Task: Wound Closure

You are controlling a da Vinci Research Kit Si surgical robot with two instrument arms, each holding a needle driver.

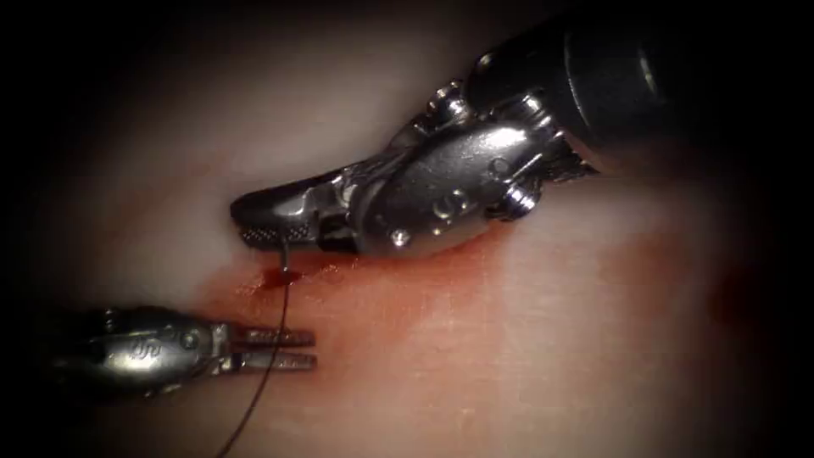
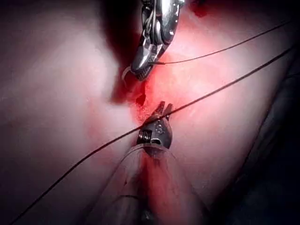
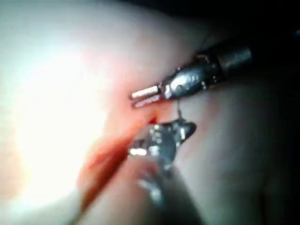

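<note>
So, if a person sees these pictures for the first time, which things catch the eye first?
The right tool dominates, its jaws gripping the needle just above the cut, amid the red fluid on the tissue. Below it, the left tool has open jaws, and dark thread runs across them.

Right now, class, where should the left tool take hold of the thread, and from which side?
Probably the stretch of thread lying across the left tool's open, empty jaws: approach from the left, closing where it crosses. The right tool holds the needle at the cut; whether it is in the tissue is unclear.
</note>
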